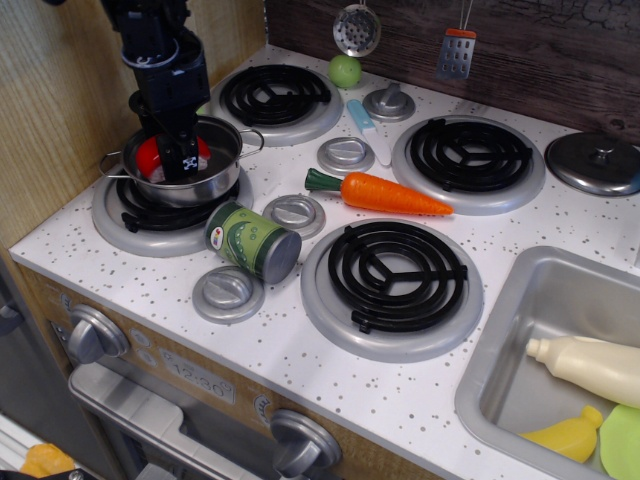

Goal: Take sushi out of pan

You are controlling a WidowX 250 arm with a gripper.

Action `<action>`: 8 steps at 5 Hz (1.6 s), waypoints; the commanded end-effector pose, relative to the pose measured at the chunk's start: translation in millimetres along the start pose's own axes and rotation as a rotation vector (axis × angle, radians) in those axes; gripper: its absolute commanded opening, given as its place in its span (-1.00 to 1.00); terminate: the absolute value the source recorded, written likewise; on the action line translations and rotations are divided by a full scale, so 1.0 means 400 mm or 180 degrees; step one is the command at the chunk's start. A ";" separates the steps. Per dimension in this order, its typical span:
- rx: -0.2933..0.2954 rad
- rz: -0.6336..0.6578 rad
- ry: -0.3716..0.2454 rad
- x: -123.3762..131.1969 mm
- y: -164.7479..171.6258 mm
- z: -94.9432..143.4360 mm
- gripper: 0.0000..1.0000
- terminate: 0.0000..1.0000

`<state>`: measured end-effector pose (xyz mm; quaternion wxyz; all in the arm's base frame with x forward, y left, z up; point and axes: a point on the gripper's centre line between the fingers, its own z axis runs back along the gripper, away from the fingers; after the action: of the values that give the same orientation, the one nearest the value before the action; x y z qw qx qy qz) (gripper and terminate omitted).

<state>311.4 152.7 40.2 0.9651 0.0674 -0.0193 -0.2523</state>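
The pan (226,168), a small shiny steel pot with loop handles, stands on the front-left burner (130,215). The sushi (150,156) shows as a red piece inside it, on both sides of my black fingers. My gripper (183,165) reaches straight down into the pan and is closed on the sushi, which sits on the pan's floor. The sushi's white underside shows beside my fingers; my fingertips are hidden.
A green can (252,241) lies on its side just in front of the pan. An orange carrot (385,193) lies mid-stove. A large burner (392,277) is front centre, a steel sink (520,300) with bottles at right, a wooden wall at left.
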 end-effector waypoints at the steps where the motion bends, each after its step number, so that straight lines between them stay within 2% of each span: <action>1: 0.0344 0.0290 0.0038 0.003 -0.026 0.165 -1.00 -1.00; 2: 0.0295 0.0499 0.0085 -0.044 -0.080 0.178 -1.00 -1.00; 3: 0.0249 0.0785 -0.0040 -0.090 -0.155 0.138 -1.00 -1.00; 4: 0.0242 0.0944 -0.0254 -0.109 -0.212 0.073 -1.00 -1.00; 5: 0.0216 0.1003 -0.0423 -0.095 -0.233 0.015 -1.00 -1.00; 6: 0.0182 0.0948 -0.0533 -0.088 -0.233 -0.014 1.00 -1.00; 8: 0.0144 0.0856 -0.0625 -0.085 -0.227 -0.010 1.00 -1.00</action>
<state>236.3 87.6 17.5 0.9848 0.0530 -0.1157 -0.1185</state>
